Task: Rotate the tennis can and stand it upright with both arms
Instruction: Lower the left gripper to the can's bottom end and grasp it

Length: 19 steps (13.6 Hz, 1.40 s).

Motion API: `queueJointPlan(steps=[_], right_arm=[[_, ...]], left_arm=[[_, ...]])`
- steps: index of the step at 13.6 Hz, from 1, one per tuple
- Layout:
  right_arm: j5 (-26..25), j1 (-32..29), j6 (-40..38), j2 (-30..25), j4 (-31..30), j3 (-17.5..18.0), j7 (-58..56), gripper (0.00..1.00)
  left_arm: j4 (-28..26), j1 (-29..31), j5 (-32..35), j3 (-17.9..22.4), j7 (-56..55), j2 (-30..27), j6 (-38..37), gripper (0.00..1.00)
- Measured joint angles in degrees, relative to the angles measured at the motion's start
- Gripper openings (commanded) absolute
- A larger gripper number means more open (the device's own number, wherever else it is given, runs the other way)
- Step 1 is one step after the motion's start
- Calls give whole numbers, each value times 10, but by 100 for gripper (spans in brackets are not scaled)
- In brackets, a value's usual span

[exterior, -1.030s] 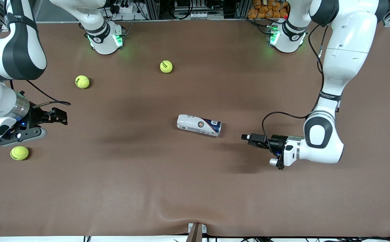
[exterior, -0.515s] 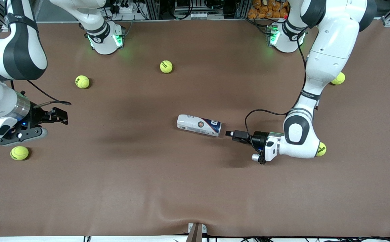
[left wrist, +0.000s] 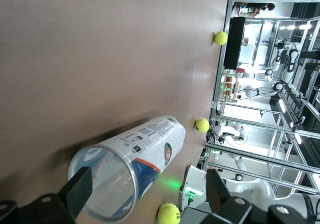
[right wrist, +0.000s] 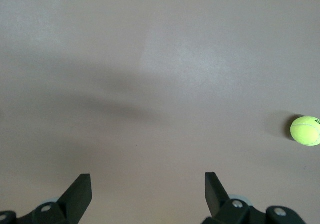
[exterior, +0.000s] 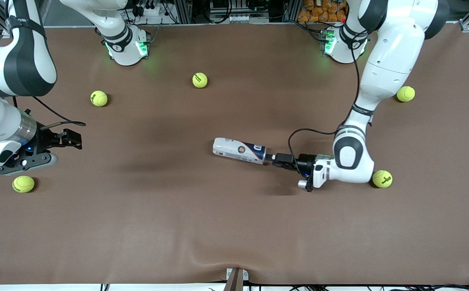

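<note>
The tennis can (exterior: 239,150) lies on its side mid-table, its white end toward the right arm's end and its dark blue end toward the left arm's end. My left gripper (exterior: 273,157) is low at the blue end, open. In the left wrist view the can (left wrist: 150,144) points its clear open mouth at the camera. One finger (left wrist: 80,189) overlaps that mouth and the other stands well clear beside the can, so the left gripper (left wrist: 147,189) holds nothing. My right gripper (exterior: 70,139) waits open and empty over bare table at the right arm's end; it shows in its own wrist view (right wrist: 147,189).
Several yellow tennis balls lie about: one (exterior: 23,184) under the right hand, two (exterior: 99,98) (exterior: 200,79) nearer the bases, one (exterior: 381,178) by the left arm's wrist, one (exterior: 405,93) beside the left arm's forearm. The brown table cover (exterior: 202,226) wrinkles at the near edge.
The left arm has swung in toward the can, bringing its gripper from well clear to right at the can's blue end. The can and the right arm have not moved.
</note>
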Motion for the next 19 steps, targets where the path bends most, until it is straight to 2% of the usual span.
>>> queueJointPlan(steps=[9,13,16,18,19], right_arm=[[0,0,0,0,0,1,0,100],[1,0,-1,0,0,2,0,100],[1,0,-1,0,0,2,0,100],[1,0,-1,0,0,3,1,100],[1,0,-1,0,0,3,1,100]], left_arm=[[-20,-13,-26,1,2,0,9,100],[-26,-13,-26,-2,2,0,9,79],[-26,-13,-27,-11,2,0,9,68],[-27,-13,-28,-14,2,0,9,34],[-27,-13,-29,-14,2,0,9,22]])
